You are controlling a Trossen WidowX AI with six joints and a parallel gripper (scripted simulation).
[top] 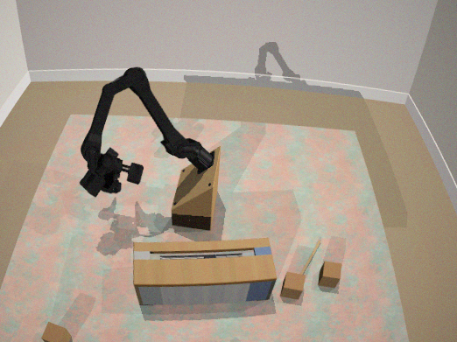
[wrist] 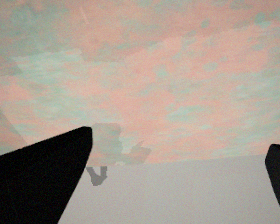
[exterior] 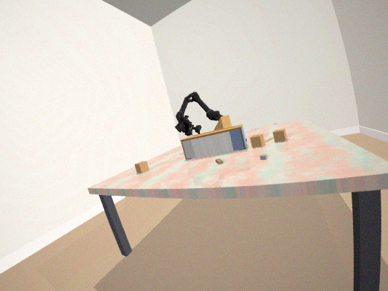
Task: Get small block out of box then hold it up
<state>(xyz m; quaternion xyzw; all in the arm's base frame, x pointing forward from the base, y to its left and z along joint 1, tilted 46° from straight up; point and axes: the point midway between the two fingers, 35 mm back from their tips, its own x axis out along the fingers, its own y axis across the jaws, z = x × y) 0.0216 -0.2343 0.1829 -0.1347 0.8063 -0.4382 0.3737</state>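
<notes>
The box (top: 203, 274) (exterior: 212, 144) stands upright, with a wooden top, a long slot in it, and a greyish clear front with a blue panel (top: 259, 290) (exterior: 238, 139) at its right end. I cannot make out a block on the shelf; thin dark shapes show through the slot. A small blue-grey cube (exterior: 263, 157) and a small brown piece (exterior: 219, 161) lie on the table in front of the box; I cannot tell if either is the task's block. My gripper (top: 115, 178) (exterior: 189, 128) (wrist: 179, 145) is open and empty, raised behind the box's left end.
A wooden wedge-shaped stand (top: 197, 195) (exterior: 224, 122) bears the arm behind the box. Two wooden cubes (top: 293, 284) (top: 330, 274) are right of it, with a thin stick (top: 312, 256) beside them. Another wooden cube (top: 57, 332) (exterior: 141, 167) is at the front left.
</notes>
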